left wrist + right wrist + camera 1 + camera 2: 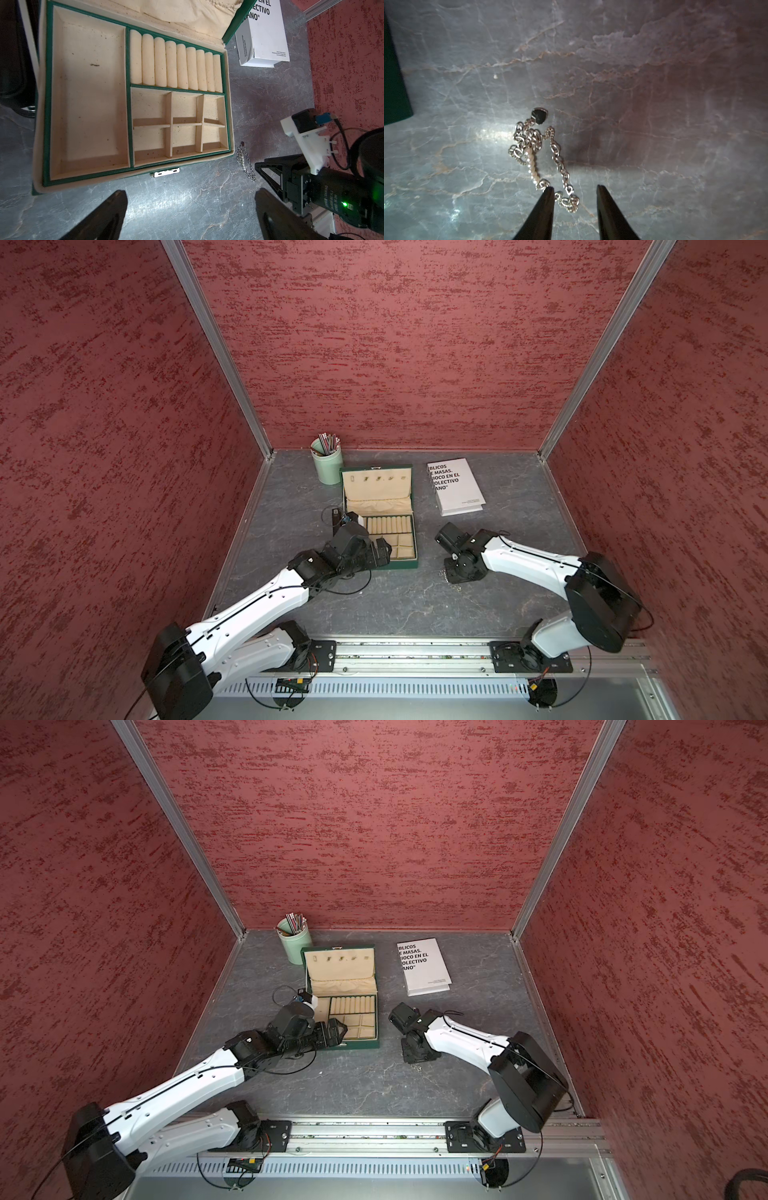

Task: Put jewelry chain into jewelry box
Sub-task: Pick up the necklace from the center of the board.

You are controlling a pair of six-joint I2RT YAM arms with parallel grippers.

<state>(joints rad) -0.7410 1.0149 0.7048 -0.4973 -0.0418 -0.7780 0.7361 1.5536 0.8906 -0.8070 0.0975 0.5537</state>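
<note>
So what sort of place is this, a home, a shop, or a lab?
Probably a robot test booth, not a home: red panel walls in aluminium framing, two arms on a base rail, and staged props, a jewelry box, book and pencil cup.

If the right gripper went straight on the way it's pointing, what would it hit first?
The right gripper would probably meet the end links of the jewelry chain, lying between its jaws, then the table underneath; depth is unclear.
</note>
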